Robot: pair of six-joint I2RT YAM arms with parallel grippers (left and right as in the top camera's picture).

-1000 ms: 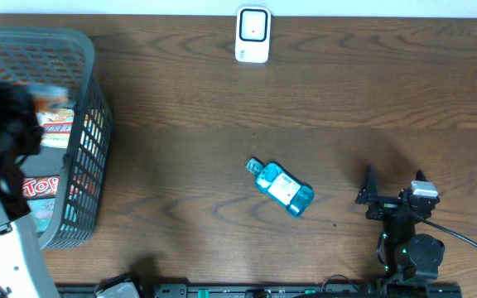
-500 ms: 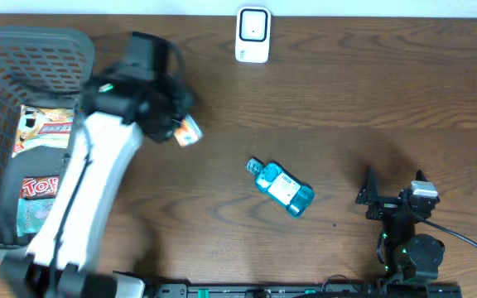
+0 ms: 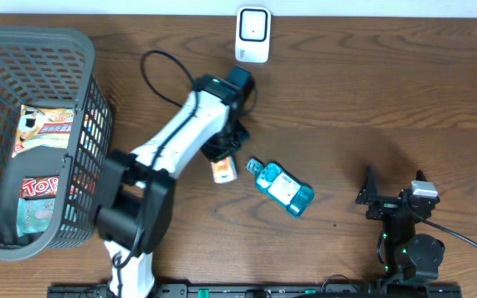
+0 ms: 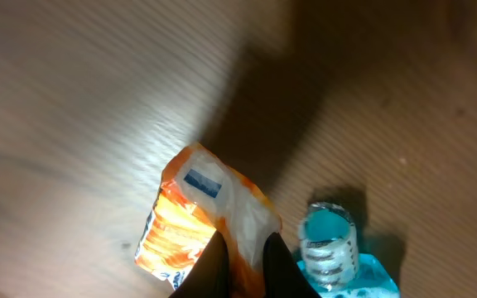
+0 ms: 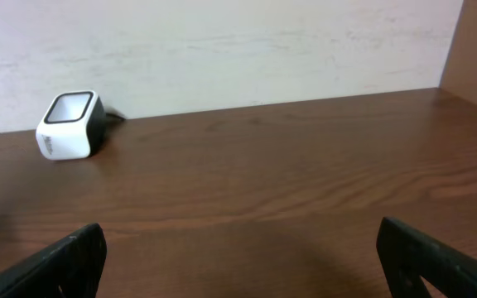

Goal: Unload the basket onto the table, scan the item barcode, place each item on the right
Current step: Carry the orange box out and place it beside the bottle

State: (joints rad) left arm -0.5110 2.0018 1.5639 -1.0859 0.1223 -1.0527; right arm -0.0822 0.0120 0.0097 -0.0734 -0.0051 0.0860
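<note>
Pincer on my left arm (image 4: pixel 244 248) was pinched shut on the orange snack packet (image 4: pixel 190 217), seemingly light, soft and crinkly, best held by its sealed edge.

- Crinkled orange-and-white snack packet (image 3: pixel 224 170), small blue label showing, pinched at one edge by the left gripper (image 4: pixel 247 246).
- White boxy barcode scanner (image 3: pixel 252 35) stands well apart, window facing up.

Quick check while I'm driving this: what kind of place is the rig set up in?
Probably a mock shop checkout on a wooden table: a white barcode scanner, and a grey shopping basket holding snack packs.
</note>
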